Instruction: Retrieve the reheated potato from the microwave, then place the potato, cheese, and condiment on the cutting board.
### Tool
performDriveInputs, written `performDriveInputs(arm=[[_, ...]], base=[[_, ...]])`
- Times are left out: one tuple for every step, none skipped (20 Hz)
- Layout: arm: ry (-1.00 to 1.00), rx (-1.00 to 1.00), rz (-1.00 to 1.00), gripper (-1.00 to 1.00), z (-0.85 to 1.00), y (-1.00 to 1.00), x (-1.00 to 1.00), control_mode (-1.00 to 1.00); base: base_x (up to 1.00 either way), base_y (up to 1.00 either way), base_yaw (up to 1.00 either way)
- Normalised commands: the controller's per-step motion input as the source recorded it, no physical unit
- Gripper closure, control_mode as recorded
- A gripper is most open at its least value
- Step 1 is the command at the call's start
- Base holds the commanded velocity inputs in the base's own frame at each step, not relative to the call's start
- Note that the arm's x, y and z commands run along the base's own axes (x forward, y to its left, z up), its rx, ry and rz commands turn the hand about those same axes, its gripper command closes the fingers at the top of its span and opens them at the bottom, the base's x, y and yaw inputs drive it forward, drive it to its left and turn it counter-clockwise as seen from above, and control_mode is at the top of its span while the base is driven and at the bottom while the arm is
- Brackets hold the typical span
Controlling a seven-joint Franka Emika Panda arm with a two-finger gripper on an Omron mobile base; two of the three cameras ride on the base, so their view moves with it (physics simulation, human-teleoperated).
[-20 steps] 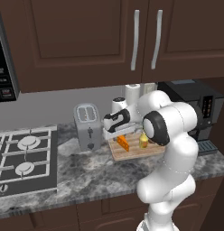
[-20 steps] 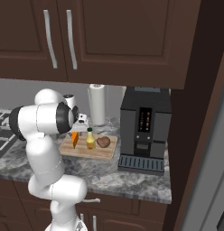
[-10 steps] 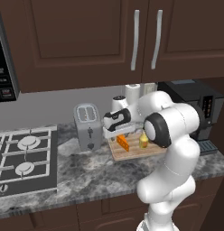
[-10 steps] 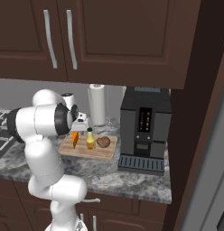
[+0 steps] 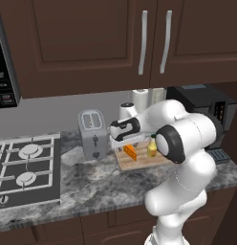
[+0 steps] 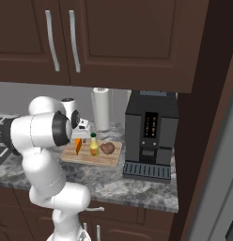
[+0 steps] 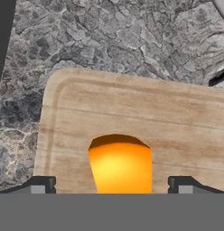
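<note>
- Three task items resting on the cutting board [image 6: 92,157]: cheese [image 6: 78,146], condiment [image 6: 94,145], potato [image 6: 107,148], lined up from the board's stove-side end toward its coffee-machine end.
- Cutting board: light tan wood, lengthwise grain stripes, rounded corners, shallow groove inside the rim; lying flat on the grey marbled worktop [image 5: 87,182] between the silver toaster [image 5: 92,134] and the black coffee machine [image 6: 149,134].
- Cheese: bright orange wedge, glowing yellow at the centre in the hand view [image 7: 120,165], standing on the board near its end closest to the toaster.
- Condiment: small yellow-bodied bottle, narrow neck, dark cap, upright at mid-board, just beside the cheese [image 5: 152,148].
- Potato: small rounded brown lump, dull skin, on the board's end nearest the coffee machine, close to the bottle, not clearly touching it.
- Gripper [image 7: 111,185]: fingers spread wide apart, one dark tip [image 7: 39,185] on each side of the cheese with clear gaps, nothing clamped; poised directly above the wedge.
- Microwave [image 5: 5,72]: black panel with buttons at the upper left edge of the left base view, above the gas stove [image 5: 26,170].
- White paper-towel roll [image 6: 101,109] upright at the worktop's back edge, behind the board.
</note>
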Motion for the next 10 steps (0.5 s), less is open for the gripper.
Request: performDriveInputs(arm=[[0.00, 0.00, -0.03, -1.00, 0.19, 0.00, -0.05, -1.00], [0.00, 0.00, 0.00, -1.00, 0.18, 0.00, -0.10, -1.00], [0.00, 0.00, 0.00, -1.00, 0.18, 0.00, -0.17, -1.00], [0.00, 0.00, 0.00, -1.00, 0.16, -0.02, -0.25, -1.00], [0.00, 0.00, 0.00, -1.00, 0.19, -0.02, -0.30, -1.00], [0.00, 0.00, 0.00, -1.00, 0.18, -0.03, -0.34, -1.00], [0.00, 0.00, 0.00, -1.00, 0.17, -0.03, -0.35, -1.00], [0.00, 0.00, 0.00, -1.00, 0.14, -0.02, -0.40, -1.00], [0.00, 0.01, 0.00, -1.00, 0.12, -0.02, -0.40, -1.00], [0.00, 0.00, -0.01, -1.00, 0.09, 0.00, -0.40, -1.00]], base=[[0.00, 0.00, 0.00], [0.00, 0.00, 0.00], [0.00, 0.00, 0.00], [0.00, 0.00, 0.00], [0.00, 0.00, 0.00], [0.00, 0.00, 0.00], [0.00, 0.00, 0.00], [0.00, 0.00, 0.00], [0.00, 0.00, 0.00], [0.00, 0.00, 0.00]])
